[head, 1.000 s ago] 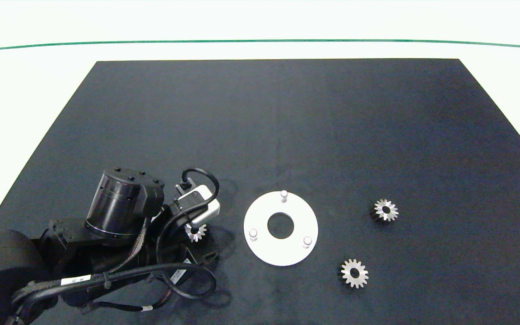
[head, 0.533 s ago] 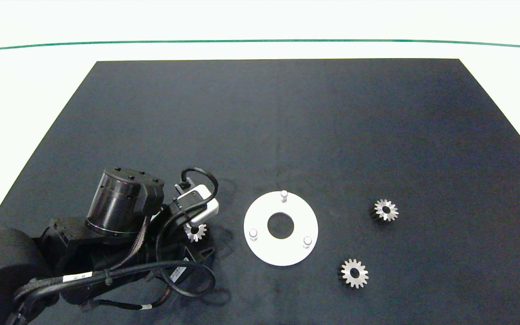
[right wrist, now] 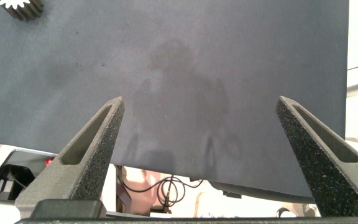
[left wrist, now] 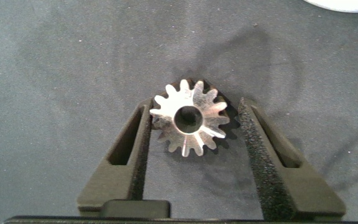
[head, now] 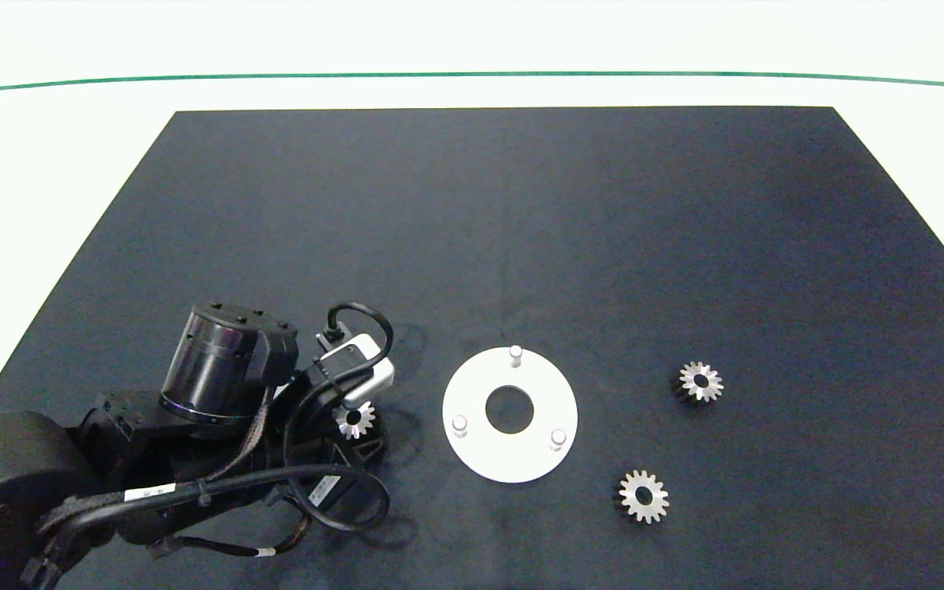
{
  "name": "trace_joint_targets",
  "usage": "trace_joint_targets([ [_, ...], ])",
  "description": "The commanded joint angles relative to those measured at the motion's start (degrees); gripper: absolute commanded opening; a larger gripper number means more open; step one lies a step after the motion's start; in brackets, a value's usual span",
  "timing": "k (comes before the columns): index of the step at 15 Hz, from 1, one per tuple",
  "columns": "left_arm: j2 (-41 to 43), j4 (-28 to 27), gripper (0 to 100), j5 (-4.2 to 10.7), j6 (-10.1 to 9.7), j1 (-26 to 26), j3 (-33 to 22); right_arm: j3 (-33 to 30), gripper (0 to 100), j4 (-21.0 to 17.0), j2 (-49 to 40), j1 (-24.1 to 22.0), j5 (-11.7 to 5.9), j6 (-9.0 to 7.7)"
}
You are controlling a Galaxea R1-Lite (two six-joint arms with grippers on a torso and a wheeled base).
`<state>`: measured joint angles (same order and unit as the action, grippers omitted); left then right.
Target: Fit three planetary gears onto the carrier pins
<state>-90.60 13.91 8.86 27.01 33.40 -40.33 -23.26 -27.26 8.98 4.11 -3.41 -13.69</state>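
Three small silver metal spur gears with pointed teeth and round centre holes lie flat on the dark matte surface (head: 521,213). One gear (head: 355,419) sits left of the flat white ring-shaped disc (head: 472,393), between the fingers of the left tool (left wrist: 194,134); the second gear (head: 701,381) lies to the right of the disc, and the third gear (head: 644,496) lies nearer, to the disc's right. The disc carries three short white upright pegs, one at its far edge (head: 515,355), one at its left (head: 460,424) and one at its near right (head: 557,438); all three are bare. Compared with the head view one second earlier, the left arm's wrist assembly has shifted slightly, while the gears and the disc lie where they were. In the left wrist view the left tool is partly open and straddles the gear: one foam-lined finger (left wrist: 143,149) touches or nearly touches its teeth, and the other finger (left wrist: 253,146) stands just clear of them. The right tool (right wrist: 197,140) is wide open and holds nothing, hovering over the near edge of the dark surface, with one gear (right wrist: 21,8) visible farther off.
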Motion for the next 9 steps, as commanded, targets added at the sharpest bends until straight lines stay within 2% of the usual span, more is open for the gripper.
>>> trace_joint_targets([
  [1, 0.0, 0.1, 47, 0.10, 0.23, 0.0, -0.3, 0.0, 100, -0.2, 0.1, 0.0, -0.01, -0.11],
  [9, 0.2, 0.1, 30, 0.01, 0.85, -0.3, -0.5, 0.0, 100, -0.2, 0.1, 0.0, -0.01, -0.11],
])
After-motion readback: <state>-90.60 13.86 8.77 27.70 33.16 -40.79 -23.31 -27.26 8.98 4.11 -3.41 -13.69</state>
